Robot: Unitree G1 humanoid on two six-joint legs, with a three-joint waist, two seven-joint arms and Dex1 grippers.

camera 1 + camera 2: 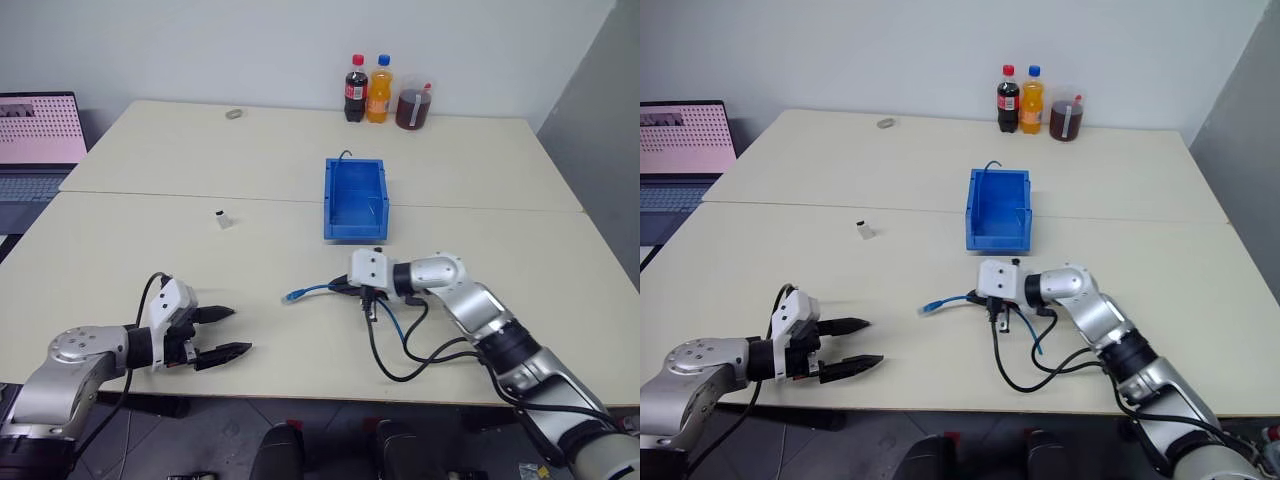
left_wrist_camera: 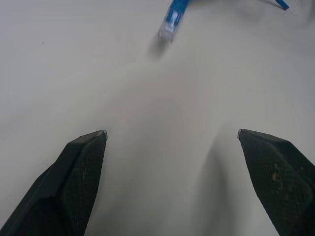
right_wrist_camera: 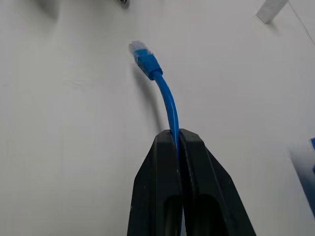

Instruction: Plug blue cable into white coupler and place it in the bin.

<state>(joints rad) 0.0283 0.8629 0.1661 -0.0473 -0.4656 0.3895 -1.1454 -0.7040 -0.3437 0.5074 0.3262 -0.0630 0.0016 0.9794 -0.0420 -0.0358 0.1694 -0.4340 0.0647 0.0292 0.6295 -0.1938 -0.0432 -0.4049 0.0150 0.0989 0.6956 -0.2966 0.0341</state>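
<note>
My right gripper (image 1: 340,286) is shut on the blue cable (image 3: 167,101), a little behind its clear plug (image 1: 291,296), which sticks out to the left just above the table. The rest of the cable trails back under the right wrist. The white coupler (image 1: 224,218) stands alone on the table, well to the left of the bin and beyond the plug. The bin (image 1: 355,199) sits at the middle of the table, behind the right gripper. My left gripper (image 1: 227,332) is open near the front left edge, with nothing between its fingers; the cable's plug (image 2: 169,28) lies ahead of it.
Two drink bottles (image 1: 367,89) and a cup of dark drink (image 1: 411,106) stand at the table's far edge. A small grey object (image 1: 234,114) lies at the back left. A laptop (image 1: 38,140) sits off the table's left side. Black arm cables (image 1: 400,350) loop on the table by the right arm.
</note>
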